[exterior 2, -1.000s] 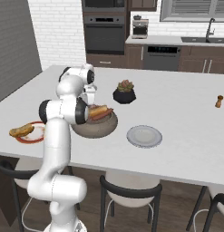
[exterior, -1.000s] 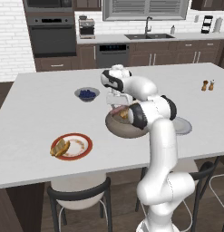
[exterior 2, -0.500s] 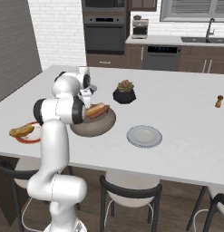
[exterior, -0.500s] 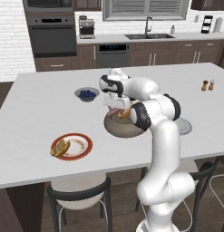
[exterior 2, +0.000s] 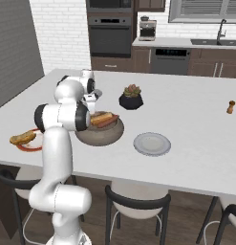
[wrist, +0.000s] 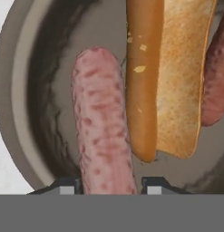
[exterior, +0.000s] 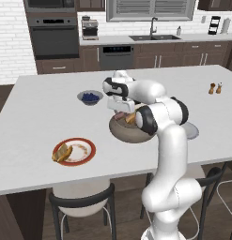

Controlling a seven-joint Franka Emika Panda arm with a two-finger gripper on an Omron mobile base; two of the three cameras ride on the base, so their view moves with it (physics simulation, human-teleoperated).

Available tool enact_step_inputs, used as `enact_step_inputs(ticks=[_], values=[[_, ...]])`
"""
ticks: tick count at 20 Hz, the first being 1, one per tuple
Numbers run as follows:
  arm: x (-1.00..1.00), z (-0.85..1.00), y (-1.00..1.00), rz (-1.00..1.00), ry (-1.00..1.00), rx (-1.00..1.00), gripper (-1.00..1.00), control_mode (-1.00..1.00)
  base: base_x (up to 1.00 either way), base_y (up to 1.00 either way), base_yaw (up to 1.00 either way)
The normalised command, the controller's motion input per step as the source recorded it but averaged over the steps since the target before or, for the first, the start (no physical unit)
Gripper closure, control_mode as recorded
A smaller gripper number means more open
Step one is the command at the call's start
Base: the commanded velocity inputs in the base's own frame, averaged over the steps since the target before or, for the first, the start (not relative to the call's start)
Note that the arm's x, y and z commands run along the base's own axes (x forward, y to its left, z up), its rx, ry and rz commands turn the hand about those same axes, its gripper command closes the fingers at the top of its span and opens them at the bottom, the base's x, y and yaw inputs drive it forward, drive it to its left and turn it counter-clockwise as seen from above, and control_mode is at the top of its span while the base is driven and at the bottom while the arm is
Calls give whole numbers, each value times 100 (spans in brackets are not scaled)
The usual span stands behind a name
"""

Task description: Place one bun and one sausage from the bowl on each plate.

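The grey-brown bowl [exterior: 131, 135] [exterior 2: 98, 137] [wrist: 41, 90] holds a pink sausage [wrist: 102, 127], a toasted bun [wrist: 177, 77] and a second sausage [wrist: 217, 77] at the far side. My gripper [exterior: 119, 112] [exterior 2: 91, 107] [wrist: 109, 186] reaches down into the bowl, its fingertips [wrist: 68, 186] pressed against both sides of the near sausage's end. The red-rimmed plate [exterior: 87, 157] [exterior 2: 32, 146] carries a bun [exterior: 62, 152] [exterior 2: 23, 138]. The pale grey plate [exterior: 191, 131] [exterior 2: 152, 143] is bare.
A small bowl of blue berries [exterior: 90, 97] stands behind the bowl to the left. A black plant pot [exterior 2: 131, 98] sits behind it. Salt and pepper shakers [exterior: 215, 88] [exterior 2: 230, 106] stand far right. Stools [exterior: 82, 201] line the counter's near edge.
The hand has dropped lower into the bowl, and the jaws have closed from wide open onto the near sausage.
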Motion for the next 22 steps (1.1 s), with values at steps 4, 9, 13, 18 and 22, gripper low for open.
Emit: enact_step_inputs(ticks=[4,9,13,18,22], values=[[-6,8,0,0,-1,0,100,-100,0,0,0],[-60,54,22,0,-14,-1,100,-100,0,0,0],[-100,48,89,3,-22,0,100,-100,0,0,0],[-100,10,100,18,-16,2,100,-100,0,0,0],[-87,0,99,27,-4,0,100,-100,0,0,0]])
